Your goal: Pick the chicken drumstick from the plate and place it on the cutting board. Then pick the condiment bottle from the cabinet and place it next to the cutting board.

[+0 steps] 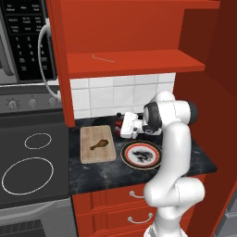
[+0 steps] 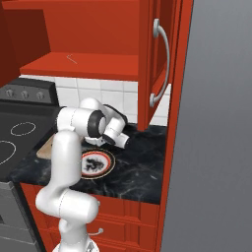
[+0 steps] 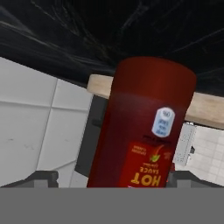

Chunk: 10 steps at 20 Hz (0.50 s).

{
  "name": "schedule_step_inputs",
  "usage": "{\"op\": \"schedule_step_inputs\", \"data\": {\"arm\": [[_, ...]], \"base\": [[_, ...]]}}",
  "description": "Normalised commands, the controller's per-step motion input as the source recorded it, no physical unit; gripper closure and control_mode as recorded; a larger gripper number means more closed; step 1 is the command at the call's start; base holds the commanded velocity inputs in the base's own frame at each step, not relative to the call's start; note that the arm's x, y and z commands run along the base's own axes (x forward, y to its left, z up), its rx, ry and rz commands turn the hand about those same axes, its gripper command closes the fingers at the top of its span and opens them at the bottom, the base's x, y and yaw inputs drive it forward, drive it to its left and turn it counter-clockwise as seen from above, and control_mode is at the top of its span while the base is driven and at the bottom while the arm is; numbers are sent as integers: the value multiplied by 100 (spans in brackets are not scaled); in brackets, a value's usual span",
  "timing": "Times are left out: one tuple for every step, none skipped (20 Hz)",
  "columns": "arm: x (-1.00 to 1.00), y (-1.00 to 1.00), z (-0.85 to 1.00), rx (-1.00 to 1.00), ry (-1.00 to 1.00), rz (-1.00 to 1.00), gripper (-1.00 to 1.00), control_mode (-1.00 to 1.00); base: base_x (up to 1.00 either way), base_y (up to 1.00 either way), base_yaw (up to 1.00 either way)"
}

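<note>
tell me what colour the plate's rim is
Dark brown-orange, around a white centre with a dark mottled pattern; the plate shows best in the left base view.

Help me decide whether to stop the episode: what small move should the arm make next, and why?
Probably draw the claw straight back and up. Its jaws stand open on either side of the condiment bottle, which seems set on the counter right beside the cutting board. The chicken drumstick already lies on the board, off the plate. A sideways move could tip the bottle.
</note>
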Motion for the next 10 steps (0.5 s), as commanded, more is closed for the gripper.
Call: {"op": "schedule_step_inputs", "data": {"arm": [[-1, -12, 0, 0, 0, 0, -100, -100], [-1, -13, 0, 0, 0, 0, -100, -100], [0, -14, 0, 0, 0, 0, -100, -100], [0, -14, 0, 0, 0, 0, -100, -100], [0, -14, 0, 0, 0, 0, -100, -100], [0, -12, 2, 0, 0, 0, -100, -100], [0, -10, 4, 0, 0, 0, -100, -100], [0, -8, 5, 0, 0, 0, -100, -100], [-1, -5, 6, 1, -1, 0, -100, -100], [-1, -2, 7, 2, -3, 0, -100, -100]], "base": [[0, 0, 0], [0, 0, 0], [0, 0, 0], [0, 0, 0], [0, 0, 0], [0, 0, 0], [0, 0, 0], [0, 0, 0], [0, 0, 0], [0, 0, 0]]}}
